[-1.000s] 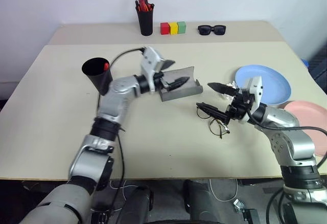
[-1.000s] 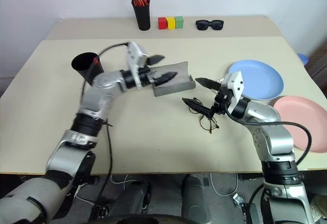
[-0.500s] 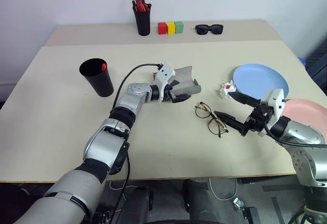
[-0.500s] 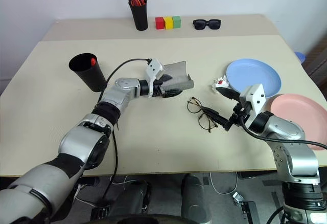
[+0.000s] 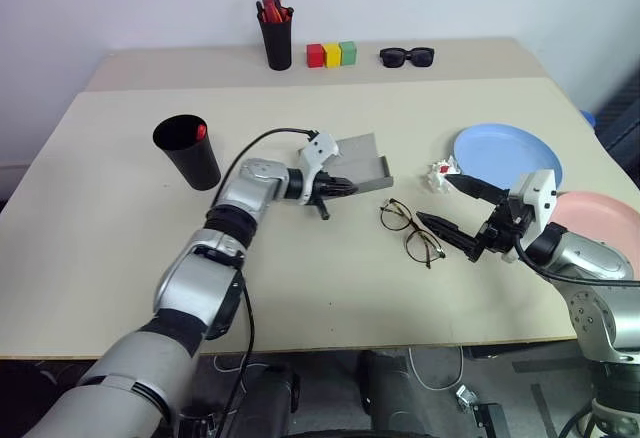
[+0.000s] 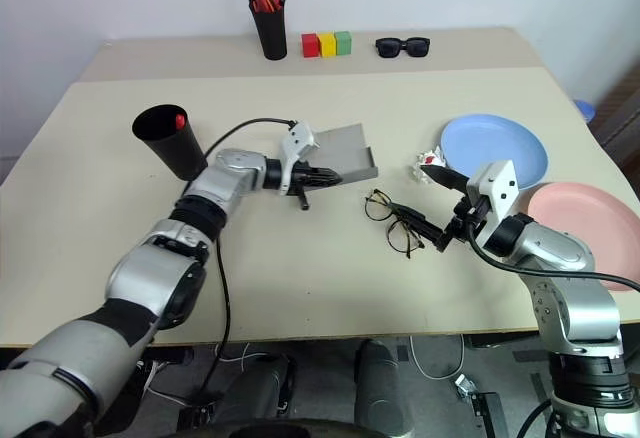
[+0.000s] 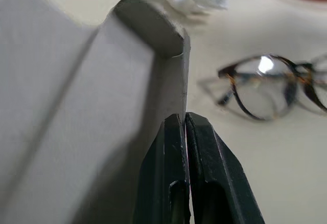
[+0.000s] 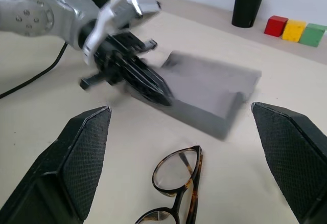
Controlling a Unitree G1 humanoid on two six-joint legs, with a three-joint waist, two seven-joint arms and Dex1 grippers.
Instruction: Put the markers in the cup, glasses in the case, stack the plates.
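Head-camera view of a beige tabletop (image 5: 120, 258). The grey felt-like oblong glasses case (image 5: 362, 161) lies open near the centre. The left gripper (image 5: 345, 187) has its two black fingers pressed together at the case's near edge, at about 7 o'clock of the case; in the left wrist view the closed fingers (image 7: 186, 183) meet against the case's thin grey wall, and it cannot be told whether the wall is pinched between them. The thin dark wire-frame eyeglasses with round clear lenses (image 5: 410, 230) lie folded on the table at 5 o'clock of the case, apart from it. The right gripper (image 5: 452, 206) stands just beside the glasses at their 3 o'clock, its fingers spread wide and empty. A small crumpled white-and-red scrap (image 5: 439, 173) lies between the case and the light blue round shallow plate (image 5: 508, 155). The salmon pink round plate (image 5: 600, 220) sits at 4 o'clock of the blue one, unstacked. The wide tapered matte black cup (image 5: 188, 151) stands at 9 o'clock of the case, a red marker tip (image 5: 201, 131) showing at its rim. Along the far edge: a slim black pen cup with red-orange pens (image 5: 277, 36), three small blocks, red, yellow and green (image 5: 332, 54), and thick black sunglasses (image 5: 406, 56).
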